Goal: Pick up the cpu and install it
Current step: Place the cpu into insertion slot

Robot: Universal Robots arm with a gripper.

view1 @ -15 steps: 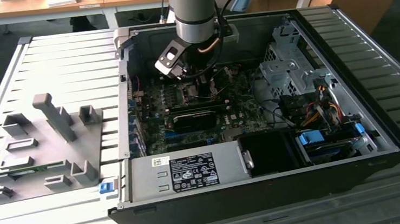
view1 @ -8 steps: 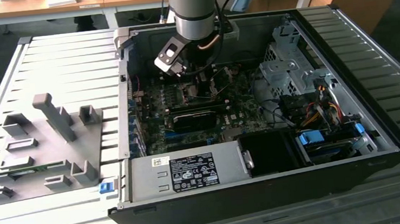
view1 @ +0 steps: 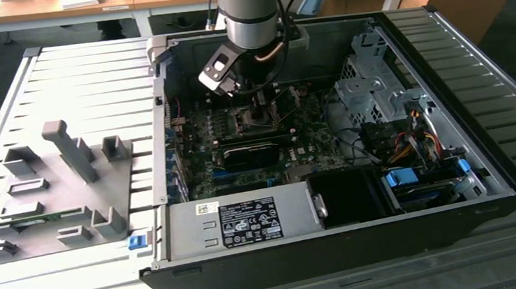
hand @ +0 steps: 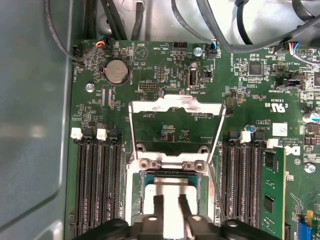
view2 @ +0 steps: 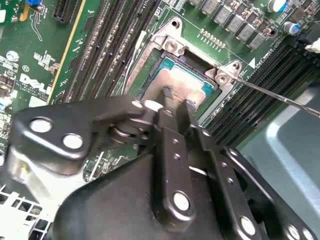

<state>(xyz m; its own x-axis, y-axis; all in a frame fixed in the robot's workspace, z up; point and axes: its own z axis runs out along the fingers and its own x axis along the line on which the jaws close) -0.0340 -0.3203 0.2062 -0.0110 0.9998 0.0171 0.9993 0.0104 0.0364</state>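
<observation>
- The claw (view2: 177, 98) hangs directly over the socket (view2: 146, 67). Its two fingers (view2: 166, 95) stand a narrow gap apart, barely open, with nothing clamped between them.
- The cpu (hand: 170, 184) lies flat inside the socket. Its pale silvery top shows through the gap between the fingers in the first wrist view, with a teal rim around it.
- I cannot tell whether the fingertips touch the cpu's top or stop just above it.
- The socket's metal load plate (hand: 175, 106) is swung open and lies beyond the socket, on the side away from the claw.
- A thin lever wire (view2: 272, 94) runs out from one corner of the socket.
- Black memory slots (hand: 95, 180) flank the socket on both sides. A green memory stick (hand: 272, 192) sits in a slot past one bank.
- The socket belongs to the motherboard (view1: 232, 171) inside the open computer case (view1: 342, 249).
- A grey tray (view1: 62, 204) of upright grey blocks lies outside the case — well apart from the socket, on the exterior view's left.
- In both wrist views the claw's dark body covers the near part of the socket and cpu.
- In the exterior view the socket lies in shadow under the arm, and its contents are too dark to make out.
</observation>
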